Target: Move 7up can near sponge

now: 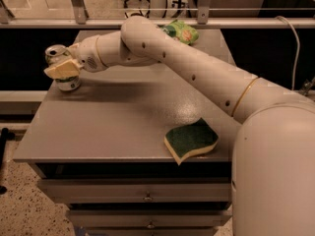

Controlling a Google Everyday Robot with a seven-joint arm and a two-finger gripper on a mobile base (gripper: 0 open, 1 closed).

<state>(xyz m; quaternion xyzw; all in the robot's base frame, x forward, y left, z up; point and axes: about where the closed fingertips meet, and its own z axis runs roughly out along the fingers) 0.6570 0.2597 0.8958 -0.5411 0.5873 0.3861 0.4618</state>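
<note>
1. A grey table point(113, 127) with drawers below stood in a dim room. The robot's long white arm point(197, 75) reached across it from the right foreground towards the far left corner.
2. The gripper point(60, 67) was at that far left corner, closing around the 7up can point(69, 84). One pale finger point(63, 70) lay across the front of the can's body, and the other was hidden behind it.
3. The can stood roughly upright, with its silver top showing above the finger and its base at the table's left edge. Whether the base touched the surface could not be told.
4. The sponge point(192, 139) lay flat at the near right edge of the table, green side up, well apart from the can.
5. A crinkled green snack bag point(182, 32) sat at the far edge, behind the arm.
6. Handling, as a judgement: the can was probably light, with thin, smooth walls that dent under hard pressure and can slip in a loose hold. A moderate grip across the middle of the body looked the sound place to hold it.
</note>
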